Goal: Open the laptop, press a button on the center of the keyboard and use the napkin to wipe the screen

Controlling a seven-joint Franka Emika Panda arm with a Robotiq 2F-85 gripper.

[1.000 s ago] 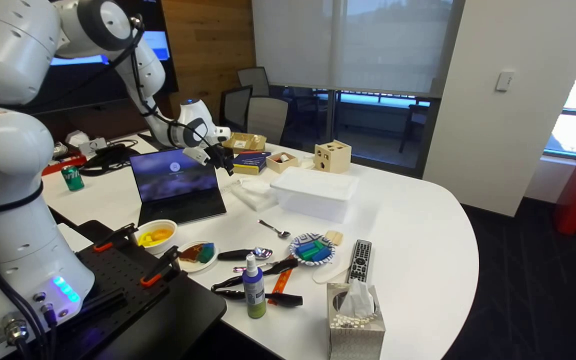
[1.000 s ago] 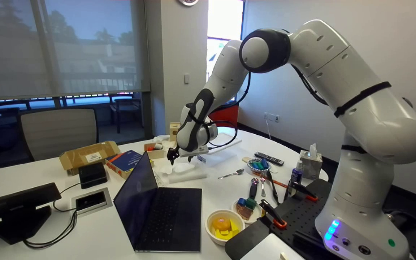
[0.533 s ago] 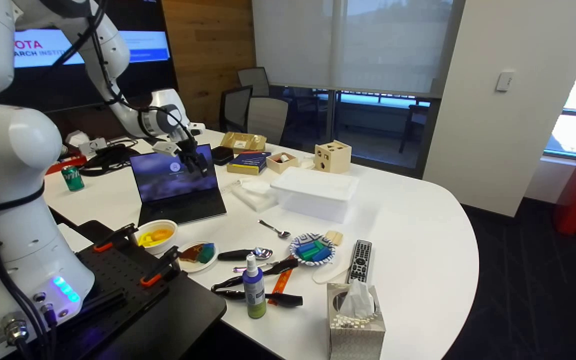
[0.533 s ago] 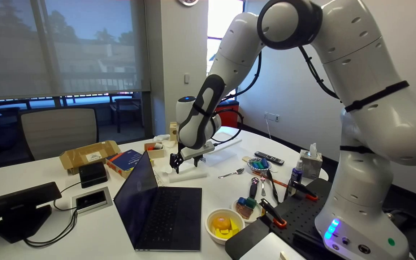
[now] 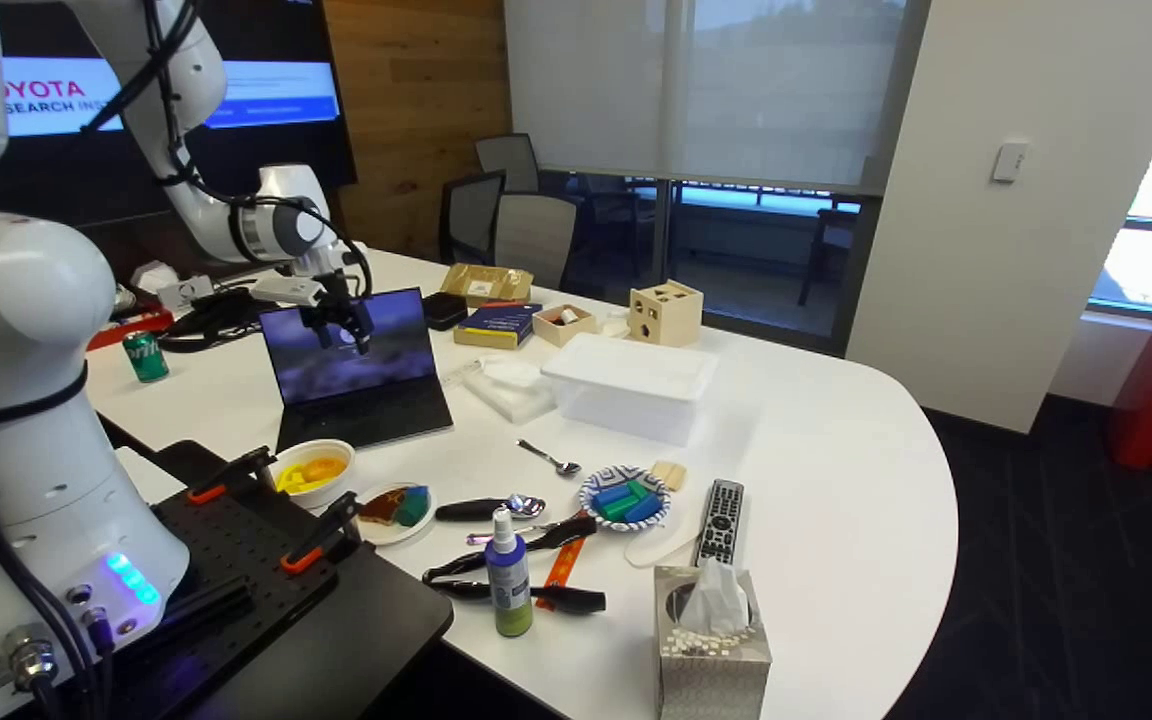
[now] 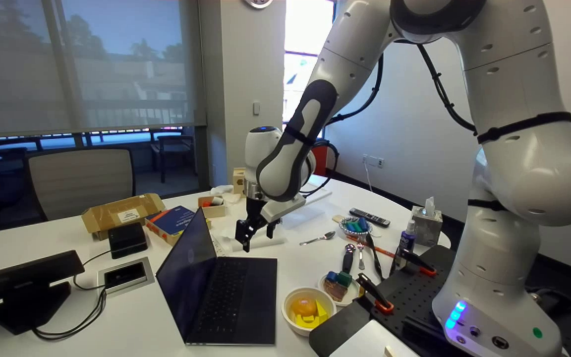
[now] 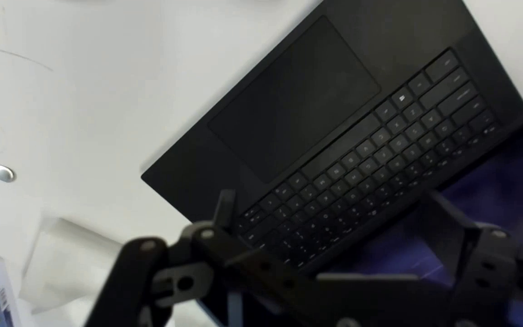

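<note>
You brought the empty, widely parted pincer (image 7: 328, 193) across toward the open laptop (image 6: 218, 291), presumably for the keyboard (image 7: 370, 160) press.

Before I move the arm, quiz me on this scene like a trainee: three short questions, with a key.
1. True or false: the laptop stands open and its screen is lit.
2. Which is closest to the laptop: a) the remote; b) the plain white bowl; c) the tissue box?
3. In the wrist view, is the gripper holding anything?

Key: 1. True. 2. b. 3. No, its jaws stand apart with nothing gripped.
</note>
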